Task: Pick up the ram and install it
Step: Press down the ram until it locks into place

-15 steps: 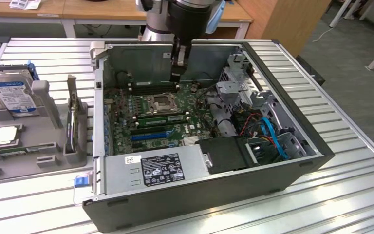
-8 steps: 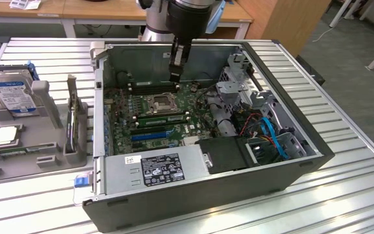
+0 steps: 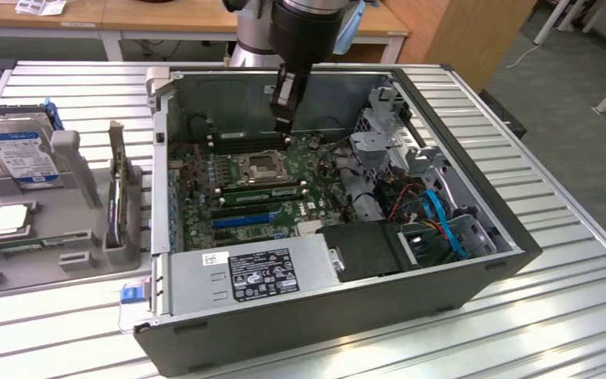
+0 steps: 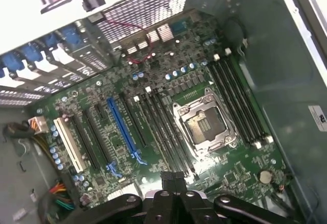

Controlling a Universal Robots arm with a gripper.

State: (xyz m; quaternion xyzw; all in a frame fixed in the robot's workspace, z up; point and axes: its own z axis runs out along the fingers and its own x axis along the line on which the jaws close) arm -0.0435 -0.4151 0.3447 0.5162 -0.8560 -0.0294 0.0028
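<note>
At the near edge of the ribbed metal tabletop [image 3: 555, 260] lies an open computer case [image 3: 461, 292], its side panel off. Just inside the case's near wall sits the grey power supply [image 3: 256, 276] with a white and black label, and beside it, towards the exterior view's right, a black drive cage with blue cables [image 3: 440, 221]. Beyond these the green motherboard [image 3: 203, 170] covers the case floor, with the empty silver CPU socket [image 3: 262, 166] near its middle and black memory slots [image 3: 261, 191] on either side of it. A green strip lies along the slots on the near side of the socket.

Near the tabletop's edge on the exterior view's left stands a grey parts holder [image 3: 29, 237]. It carries a square silver CPU chip [image 3: 6, 221] towards the front, a blue-labelled hard drive [image 3: 16, 146] propped behind it, and a thin green stick lying in front of the chip, which is the ram.

Above the end of the near memory slots hangs the gripper [image 3: 284, 122], its black fingers [image 4: 172, 179] pressed together with nothing visible between them, pointing down on the near side of the CPU socket. Wooden desks [image 3: 177, 16] stand behind the tabletop.
</note>
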